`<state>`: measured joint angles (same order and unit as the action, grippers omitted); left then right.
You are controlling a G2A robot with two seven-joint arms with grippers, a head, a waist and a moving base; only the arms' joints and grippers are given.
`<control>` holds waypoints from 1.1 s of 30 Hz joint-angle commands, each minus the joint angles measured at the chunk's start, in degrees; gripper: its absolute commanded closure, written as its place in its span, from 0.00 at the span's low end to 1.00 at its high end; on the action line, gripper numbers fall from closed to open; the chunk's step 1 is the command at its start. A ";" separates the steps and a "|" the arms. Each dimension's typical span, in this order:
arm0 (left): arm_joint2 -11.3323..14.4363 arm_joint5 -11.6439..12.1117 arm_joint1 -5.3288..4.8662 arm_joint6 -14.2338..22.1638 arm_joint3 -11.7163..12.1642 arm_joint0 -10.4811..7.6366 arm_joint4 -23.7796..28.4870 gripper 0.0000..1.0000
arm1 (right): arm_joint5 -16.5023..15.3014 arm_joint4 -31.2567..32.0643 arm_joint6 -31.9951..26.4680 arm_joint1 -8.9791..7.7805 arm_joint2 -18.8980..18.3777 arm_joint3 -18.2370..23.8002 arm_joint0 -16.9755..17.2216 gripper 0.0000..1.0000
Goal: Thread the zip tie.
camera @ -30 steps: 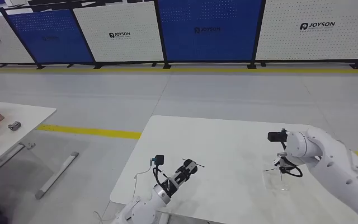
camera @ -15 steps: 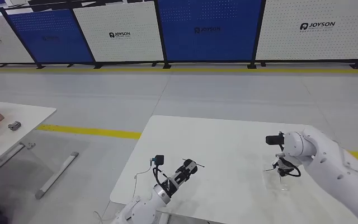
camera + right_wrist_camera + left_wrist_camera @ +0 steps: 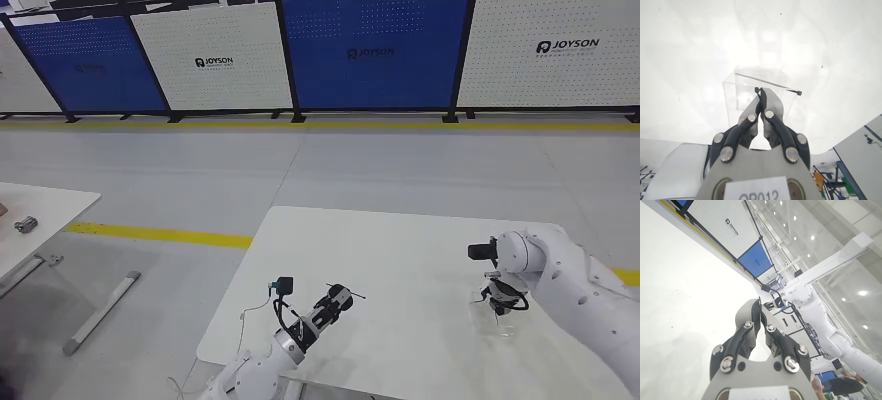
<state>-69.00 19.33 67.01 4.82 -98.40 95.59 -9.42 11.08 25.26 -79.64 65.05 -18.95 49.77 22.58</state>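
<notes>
My left gripper [image 3: 337, 296] hovers near the table's front left edge, shut on a thin black zip tie [image 3: 350, 293] that sticks out to both sides; its end shows at the fingertips [image 3: 759, 298]. My right gripper [image 3: 497, 296] hangs over a clear plastic box [image 3: 502, 322] at the right of the table. This gripper [image 3: 759, 94] is shut on a second zip tie, whose small head [image 3: 757, 89] pokes out at the tips. A third black zip tie [image 3: 768, 82] lies across the top of the clear box [image 3: 730, 98].
The white table [image 3: 400, 250] is bare between the two arms. Its front edge [image 3: 215, 355] runs close to the left arm. Another table [image 3: 40, 215] stands off to the left across the floor.
The right arm has shifted a little to the left, its gripper staying over the clear box. The left arm has not moved.
</notes>
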 commanded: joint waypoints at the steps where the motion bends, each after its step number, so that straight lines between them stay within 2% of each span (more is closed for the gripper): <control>1: 0.00 0.00 0.00 0.00 0.00 0.00 0.00 1.00 | -0.26 0.00 0.00 0.46 0.54 -0.65 -0.27 0.90; 13: 0.00 0.00 0.00 0.00 0.00 0.00 0.00 1.00 | -1.19 -0.66 0.00 2.11 2.76 -3.06 -1.26 0.86; 15: 0.00 0.00 0.00 0.00 0.00 0.00 0.00 1.00 | -1.40 -0.67 0.00 2.15 2.95 -3.00 -1.32 0.87; 19: 0.00 0.00 0.00 0.00 0.00 0.00 0.00 1.00 | -0.92 -0.43 0.00 2.22 3.62 -2.62 -1.31 0.82; 29: 0.00 0.00 0.00 0.00 0.00 0.00 0.00 1.00 | -0.31 -0.87 0.00 1.82 4.07 -2.58 -1.59 0.82; 33: 0.00 0.00 0.00 0.00 0.00 0.00 0.00 1.00 | -0.58 -1.46 0.00 1.63 4.21 -2.90 -1.71 0.85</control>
<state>-69.00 19.33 67.01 4.82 -98.40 95.59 -9.42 10.57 23.92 -79.64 66.71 -14.77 46.92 20.89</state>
